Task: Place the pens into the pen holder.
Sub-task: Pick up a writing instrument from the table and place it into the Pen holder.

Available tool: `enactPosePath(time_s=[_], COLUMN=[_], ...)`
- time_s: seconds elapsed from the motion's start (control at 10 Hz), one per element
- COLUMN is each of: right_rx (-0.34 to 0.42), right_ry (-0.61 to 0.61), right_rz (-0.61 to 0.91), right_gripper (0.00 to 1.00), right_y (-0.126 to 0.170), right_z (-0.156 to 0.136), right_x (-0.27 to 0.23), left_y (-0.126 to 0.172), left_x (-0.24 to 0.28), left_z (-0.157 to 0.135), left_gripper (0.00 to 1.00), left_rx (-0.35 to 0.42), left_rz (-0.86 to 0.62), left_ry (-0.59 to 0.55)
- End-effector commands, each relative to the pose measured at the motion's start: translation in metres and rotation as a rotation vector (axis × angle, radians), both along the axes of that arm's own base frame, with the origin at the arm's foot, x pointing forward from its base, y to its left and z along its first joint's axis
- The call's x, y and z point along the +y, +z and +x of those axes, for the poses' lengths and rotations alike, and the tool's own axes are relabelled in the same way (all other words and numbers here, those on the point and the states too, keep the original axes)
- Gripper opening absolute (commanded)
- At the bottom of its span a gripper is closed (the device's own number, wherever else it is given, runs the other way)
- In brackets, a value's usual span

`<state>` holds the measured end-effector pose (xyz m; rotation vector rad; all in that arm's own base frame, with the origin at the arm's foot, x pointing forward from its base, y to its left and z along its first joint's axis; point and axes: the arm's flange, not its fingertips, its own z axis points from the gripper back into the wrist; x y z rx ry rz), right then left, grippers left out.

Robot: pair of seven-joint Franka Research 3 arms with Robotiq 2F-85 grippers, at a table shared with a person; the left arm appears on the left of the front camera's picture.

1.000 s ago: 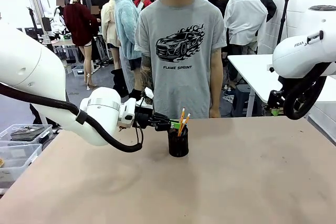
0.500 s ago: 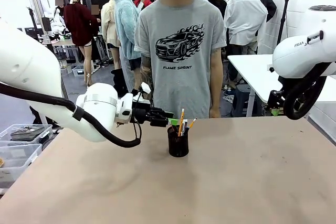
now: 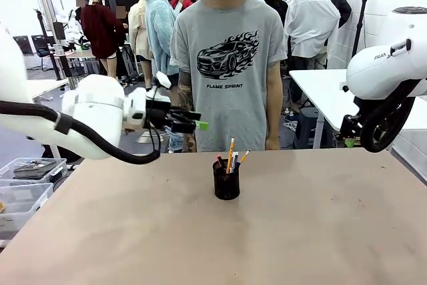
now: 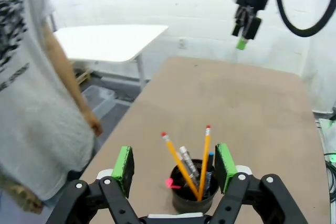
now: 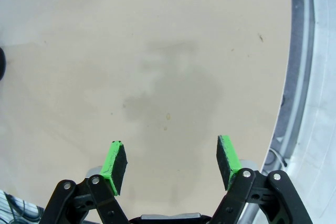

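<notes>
Fingers of both the left gripper (image 4: pixel 173 167) and right gripper (image 5: pixel 171 161) wide, empty; pens (image 3: pixel 230 155) upright in pen holder (image 3: pixel 226 183).

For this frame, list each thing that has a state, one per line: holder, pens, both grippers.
pen holder: upright on the table, holding writing sticks.
yellow pencils: two, standing tilted in the holder, eraser ends up.
silver pen: standing in the holder.
left gripper: open, empty, raised to the left of the holder.
right gripper: open, empty, above bare table.
</notes>
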<state>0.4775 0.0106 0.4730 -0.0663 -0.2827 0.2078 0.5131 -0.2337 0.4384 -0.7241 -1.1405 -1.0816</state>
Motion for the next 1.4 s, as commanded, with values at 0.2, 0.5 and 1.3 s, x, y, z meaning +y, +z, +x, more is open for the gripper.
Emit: enactPosePath(time_s=[0.2, 0.5, 1.3], right_rx=[0.003, 0.003, 0.003], right_ry=[-0.014, -0.014, -0.014], right_rz=[-0.03, -0.03, -0.03], right_gripper=[0.86, 0.86, 0.86], right_y=[-0.002, -0.002, -0.002], right_z=[-0.002, -0.002, -0.002], right_x=[0.002, 0.002, 0.002], left_y=[0.056, 0.068, 0.026], left_x=[0.039, 0.062, 0.07], left_z=[-0.014, -0.015, -0.031], left_gripper=[0.8, 0.8, 0.8], left_rx=[0.097, 0.269, 0.558], left_rz=[0.267, 0.462, 0.8], left_ry=[0.202, 0.231, 0.51])
